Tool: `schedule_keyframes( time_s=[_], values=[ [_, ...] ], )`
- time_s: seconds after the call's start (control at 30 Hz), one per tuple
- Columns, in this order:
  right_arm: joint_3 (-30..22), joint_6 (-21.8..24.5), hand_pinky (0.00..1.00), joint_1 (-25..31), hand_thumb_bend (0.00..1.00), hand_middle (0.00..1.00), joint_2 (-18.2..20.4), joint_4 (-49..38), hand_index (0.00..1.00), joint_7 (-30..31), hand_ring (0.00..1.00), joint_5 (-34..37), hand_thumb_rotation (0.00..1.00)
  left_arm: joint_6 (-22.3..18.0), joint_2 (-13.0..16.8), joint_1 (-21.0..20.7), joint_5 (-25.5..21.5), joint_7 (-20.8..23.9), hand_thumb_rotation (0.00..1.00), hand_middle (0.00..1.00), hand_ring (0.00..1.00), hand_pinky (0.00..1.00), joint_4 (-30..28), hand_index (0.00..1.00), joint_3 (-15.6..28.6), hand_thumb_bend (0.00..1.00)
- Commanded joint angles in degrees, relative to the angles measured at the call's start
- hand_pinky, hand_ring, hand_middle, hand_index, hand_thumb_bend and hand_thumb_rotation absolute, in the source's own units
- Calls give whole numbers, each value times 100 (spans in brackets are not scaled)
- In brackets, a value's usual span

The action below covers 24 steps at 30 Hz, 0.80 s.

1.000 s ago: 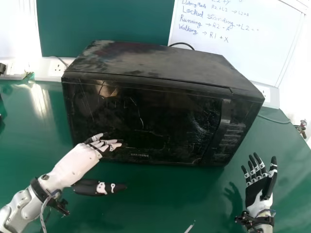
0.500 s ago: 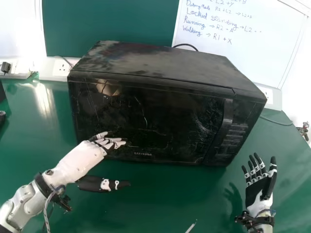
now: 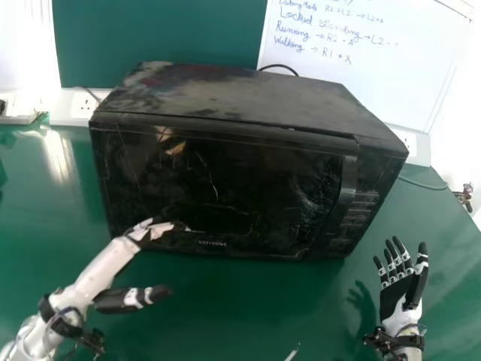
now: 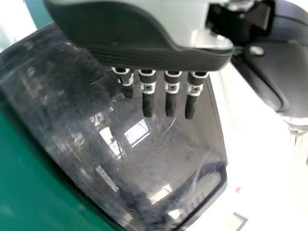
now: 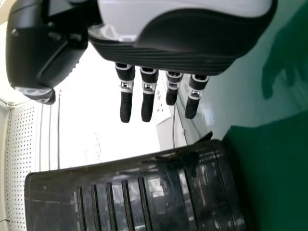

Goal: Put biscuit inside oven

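A black microwave oven [image 3: 225,180] stands on the green table with its door shut and its handle at the right of the door. My left hand [image 3: 113,259] is at the lower left of the door, fingers extended toward it; whether they touch it I cannot tell. In the left wrist view the left hand [image 4: 159,55] has straight fingers over the glossy oven front [image 4: 144,154]. My right hand [image 3: 398,289] is open, to the right of the oven and nearer the front. The right wrist view has the right hand [image 5: 178,55] with fingers extended and the oven [image 5: 134,192] beyond.
The green table [image 3: 248,301] extends around the oven. Behind are a whiteboard [image 3: 361,60], wall sockets [image 3: 81,107] and a cable [image 3: 278,67]. A small thin pale object [image 3: 292,352] lies at the front edge of the head view.
The left hand has shifted left and slightly down at the oven's front, and has turned somewhat. The right hand has stayed in place. The head view has swayed slightly.
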Motion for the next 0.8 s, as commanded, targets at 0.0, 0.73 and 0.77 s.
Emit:
schedule_keyframes(
  time_s=[0.0, 0.73, 0.77],
  values=[
    [-39, -46, 93, -2, 77, 88, 4, 19, 82, 24, 90, 30, 60, -191, -64, 284, -382, -173, 85, 96, 93, 85, -8, 93, -4, 70],
    [-54, -69, 88, -9, 75, 87, 46, 25, 84, 52, 89, 67, 61, -4, -438, 1344, -2765, -1594, 90, 95, 93, 91, -640, 95, 98, 89],
    [-59, -56, 86, -11, 75, 86, 51, 17, 83, 46, 89, 79, 60, -50, -517, 1348, -3013, -1748, 89, 95, 94, 91, -561, 95, 98, 90]
  ],
)
